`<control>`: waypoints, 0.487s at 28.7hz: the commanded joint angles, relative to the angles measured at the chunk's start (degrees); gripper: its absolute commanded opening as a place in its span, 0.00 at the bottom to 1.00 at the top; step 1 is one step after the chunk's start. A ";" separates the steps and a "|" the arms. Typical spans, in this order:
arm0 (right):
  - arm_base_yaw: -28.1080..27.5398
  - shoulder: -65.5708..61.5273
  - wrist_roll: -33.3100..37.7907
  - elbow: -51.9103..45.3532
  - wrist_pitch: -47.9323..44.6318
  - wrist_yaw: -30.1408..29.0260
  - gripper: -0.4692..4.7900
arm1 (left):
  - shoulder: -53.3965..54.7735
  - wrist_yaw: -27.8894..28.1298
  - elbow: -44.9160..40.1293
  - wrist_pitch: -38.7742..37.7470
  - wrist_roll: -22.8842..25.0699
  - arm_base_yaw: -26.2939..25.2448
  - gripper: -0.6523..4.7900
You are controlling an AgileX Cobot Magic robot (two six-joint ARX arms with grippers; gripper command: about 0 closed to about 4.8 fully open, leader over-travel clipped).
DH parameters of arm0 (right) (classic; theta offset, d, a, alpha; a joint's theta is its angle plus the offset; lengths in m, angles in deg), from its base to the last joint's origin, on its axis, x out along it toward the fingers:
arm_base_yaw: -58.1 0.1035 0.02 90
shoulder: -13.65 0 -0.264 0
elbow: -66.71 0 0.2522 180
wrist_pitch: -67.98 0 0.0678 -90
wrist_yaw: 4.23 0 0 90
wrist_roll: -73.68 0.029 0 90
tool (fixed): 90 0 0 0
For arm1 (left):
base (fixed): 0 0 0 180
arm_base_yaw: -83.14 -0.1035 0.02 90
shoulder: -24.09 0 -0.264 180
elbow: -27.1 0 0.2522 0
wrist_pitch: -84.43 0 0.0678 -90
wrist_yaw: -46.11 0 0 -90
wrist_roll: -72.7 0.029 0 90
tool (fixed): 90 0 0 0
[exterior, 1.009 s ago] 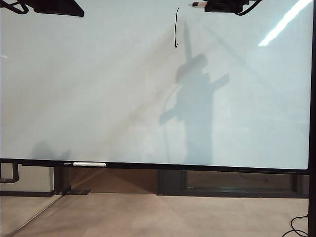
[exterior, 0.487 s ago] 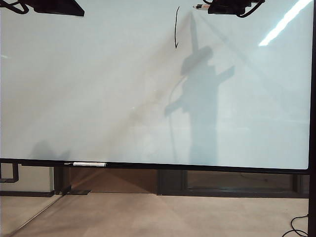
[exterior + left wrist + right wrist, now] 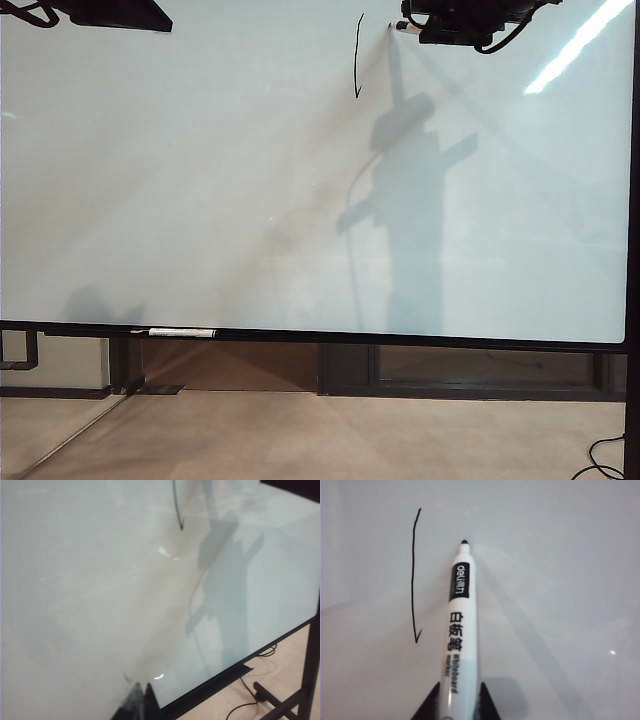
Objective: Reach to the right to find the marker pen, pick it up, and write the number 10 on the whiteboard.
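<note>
The exterior view faces the whiteboard (image 3: 200,180) squarely from afar; both wrist views look close, sharing the black stroke (image 3: 413,580).

Whiteboard (image 3: 200,180): you see a smooth, glossy white face, shiny enough to mirror a ceiling light as a bright streak and carry soft shadows. Its frame (image 3: 320,336) looks like matt black metal or plastic; you cannot tell which.

Marker pen (image 3: 457,630): your right wrist view shows a smooth white plastic barrel with a slight sheen, black printed lettering, and a dull dark tip touching the board.

Right gripper (image 3: 456,702): clamped on the barrel, its fingers (image 3: 427,705) look like matt black plastic.

Left gripper (image 3: 137,705): dark, blurred; its material is not clear to you.

Stroke (image 3: 356,55): thin, matt black ink.

Floor (image 3: 320,435): dull beige, faintly textured.
</note>
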 commanded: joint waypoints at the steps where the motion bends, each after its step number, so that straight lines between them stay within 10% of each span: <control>1: -0.33 -0.96 0.33 0.35 1.42 0.87 0.08 | -0.26 -1.68 0.24 1.05 0.22 0.07 0.11; 14: -0.33 -3.34 0.92 0.13 5.44 0.68 0.08 | -0.26 -2.73 0.22 1.40 0.31 0.07 0.11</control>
